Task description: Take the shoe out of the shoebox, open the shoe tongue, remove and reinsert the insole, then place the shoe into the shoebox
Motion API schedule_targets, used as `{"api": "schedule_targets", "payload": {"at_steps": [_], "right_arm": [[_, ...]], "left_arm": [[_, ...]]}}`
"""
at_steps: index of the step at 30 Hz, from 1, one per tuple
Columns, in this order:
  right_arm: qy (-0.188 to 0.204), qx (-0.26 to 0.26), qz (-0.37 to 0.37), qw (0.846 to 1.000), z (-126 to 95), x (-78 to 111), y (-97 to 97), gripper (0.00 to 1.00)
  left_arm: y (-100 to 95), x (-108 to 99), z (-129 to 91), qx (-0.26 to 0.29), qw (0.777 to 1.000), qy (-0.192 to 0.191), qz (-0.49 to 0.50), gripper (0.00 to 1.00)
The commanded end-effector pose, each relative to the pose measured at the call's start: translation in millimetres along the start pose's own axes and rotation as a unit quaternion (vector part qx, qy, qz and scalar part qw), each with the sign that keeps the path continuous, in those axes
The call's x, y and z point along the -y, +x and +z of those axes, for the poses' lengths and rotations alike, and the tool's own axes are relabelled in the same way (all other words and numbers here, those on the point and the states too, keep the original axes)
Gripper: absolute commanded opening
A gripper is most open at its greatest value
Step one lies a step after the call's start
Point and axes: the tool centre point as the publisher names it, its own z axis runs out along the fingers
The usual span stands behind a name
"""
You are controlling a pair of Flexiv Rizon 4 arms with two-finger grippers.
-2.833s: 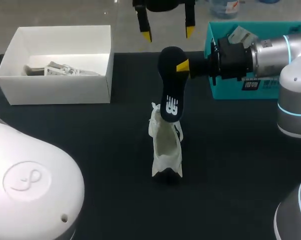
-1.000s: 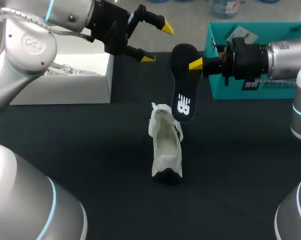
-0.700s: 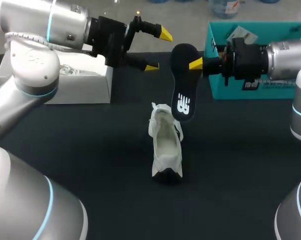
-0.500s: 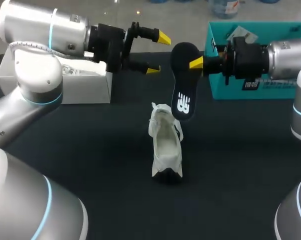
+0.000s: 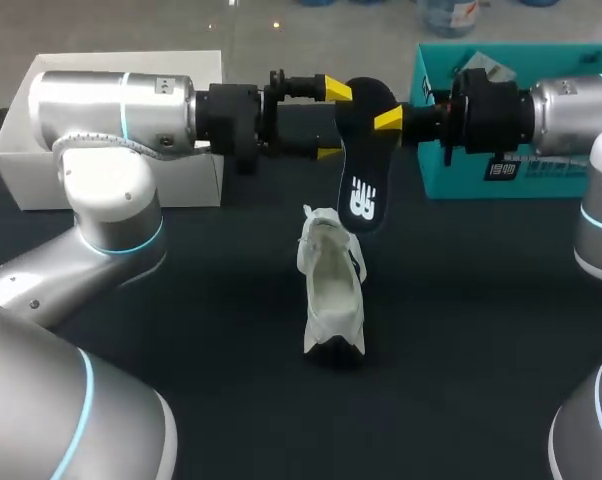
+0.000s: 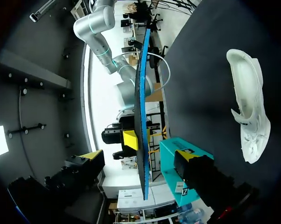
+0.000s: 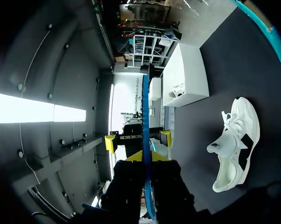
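The right hand (image 5: 377, 116) clamps the black foam insole (image 5: 362, 165) upright above the white sneaker (image 5: 333, 290), letting the left hand (image 5: 332, 120), fingers spread astride it, likely take over.

The white shoe (image 5: 333, 295), black-patched, is standing on its sole on the dark table, its opening facing up. The black insole (image 5: 361, 190), showing 1 white logo, is hanging upright in the air just above the shoe's far end. The white shoebox (image 5: 196, 180) is sitting open at the far left, possibly holding 1 more shoe.
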Motion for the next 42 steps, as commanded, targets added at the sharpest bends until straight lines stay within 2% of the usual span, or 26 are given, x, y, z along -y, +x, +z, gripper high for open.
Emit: {"api": "schedule_targets", "payload": {"at_steps": [1,2,3,6,8,18,22,25,26,28,29,37,38,39,42], "right_arm": [[0.010,-0.001,0.001,1.000,8.9,-5.4,-1.7,0.00],[0.012,0.000,0.002,1.000,10.1,-5.2,-2.2,0.00],[0.014,-0.001,0.003,1.000,10.9,-5.0,-3.0,0.00],[0.016,-0.001,0.006,1.000,11.9,-4.5,-4.7,0.00],[0.016,-0.002,0.008,1.000,12.0,-4.4,-5.3,0.00],[0.020,-0.009,0.007,1.000,14.5,-4.2,-3.5,0.00],[0.021,-0.010,0.008,1.000,15.8,-3.8,-4.3,0.00],[0.022,-0.010,0.009,1.000,16.8,-3.3,-5.0,0.00],[0.023,-0.010,0.010,1.000,17.1,-3.1,-5.3,0.00],[0.023,-0.009,0.011,1.000,17.2,-2.9,-5.6,0.00],[0.023,-0.009,0.011,1.000,17.2,-2.8,-5.6,0.00],[0.021,-0.009,0.012,1.000,16.5,-2.5,-5.3,0.00],[0.021,-0.009,0.013,1.000,16.5,-2.3,-5.4,0.38],[0.019,-0.007,0.017,1.000,16.1,-1.8,-6.1,1.00],[0.010,0.000,0.019,1.000,12.3,1.0,-7.7,1.00]], "left_arm": [[2.5,3.6,3.6,0.057,0.998,0.002,0.005,0.92],[2.0,4.7,4.0,0.058,0.998,0.002,0.006,0.90],[1.9,5.9,4.3,0.065,0.998,0.005,0.007,0.83],[2.7,9.2,5.3,0.072,0.997,0.009,0.010,0.55],[4.5,9.3,5.8,0.076,0.997,0.011,0.011,0.50],[6.3,16.0,5.8,0.082,0.996,0.016,0.010,0.36],[7.7,17.5,8.7,0.085,0.996,0.019,0.011,0.25],[6.0,20.5,11.3,0.086,0.996,0.021,0.010,0.23],[6.2,20.6,12.5,0.087,0.996,0.022,0.009,0.19],[7.6,19.9,13.9,0.087,0.996,0.023,0.008,0.04],[7.9,19.8,14.1,0.087,0.996,0.024,0.008,0.00],[8.2,21.9,12.9,0.080,0.996,0.024,-0.003,0.00],[8.2,21.7,12.9,0.079,0.997,0.024,-0.007,0.00],[8.2,21.4,12.9,0.076,0.997,0.023,-0.015,0.00],[8.2,22.3,11.9,0.070,0.997,0.021,-0.027,0.00]]}}
